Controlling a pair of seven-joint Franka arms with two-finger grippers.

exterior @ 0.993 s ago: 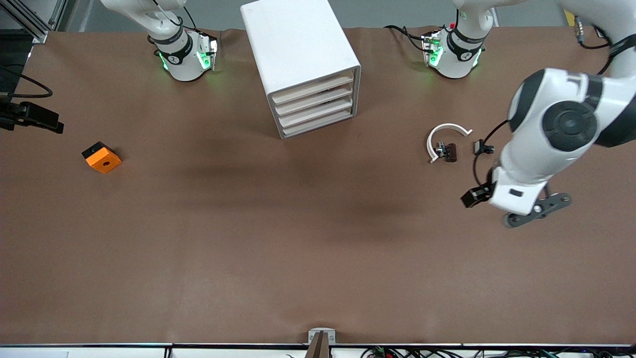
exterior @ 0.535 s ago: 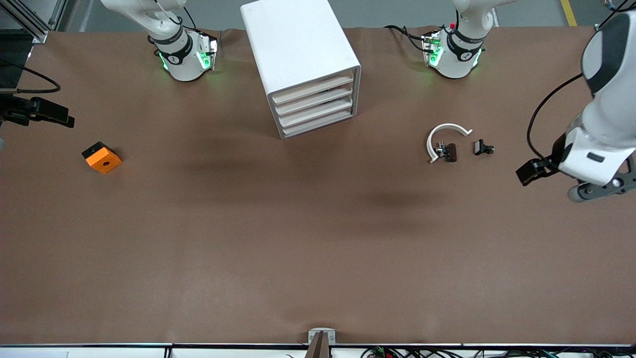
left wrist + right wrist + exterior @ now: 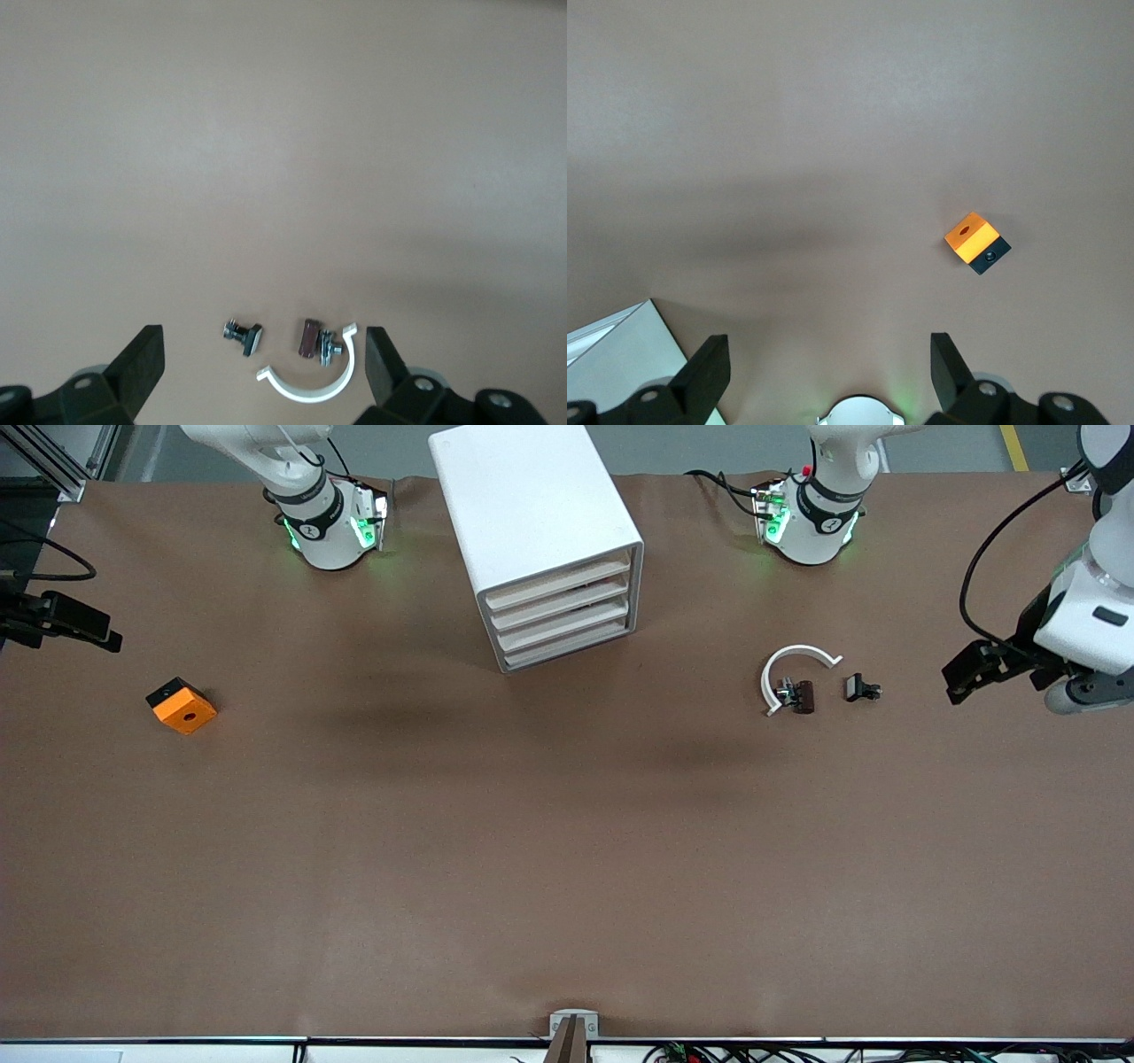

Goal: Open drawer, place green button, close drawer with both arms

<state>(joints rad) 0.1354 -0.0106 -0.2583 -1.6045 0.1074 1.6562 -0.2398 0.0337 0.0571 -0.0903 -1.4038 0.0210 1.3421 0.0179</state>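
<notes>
All four drawers of the cabinet (image 3: 540, 540) are shut, no button shows – both the left gripper (image 3: 264, 372) and right gripper (image 3: 828, 372), fingers apart, should go slowly.

From my station, no green-capped button shows in any view. The left arm (image 3: 1094, 602) runs off the front view's edge, its gripper (image 3: 262, 363) showing only two spread fingertips in the wrist view. The right gripper (image 3: 828, 365) is likewise cropped; the front view shows only a black piece. The cabinet (image 3: 620, 367) is a cut-off corner in the right wrist view.
</notes>
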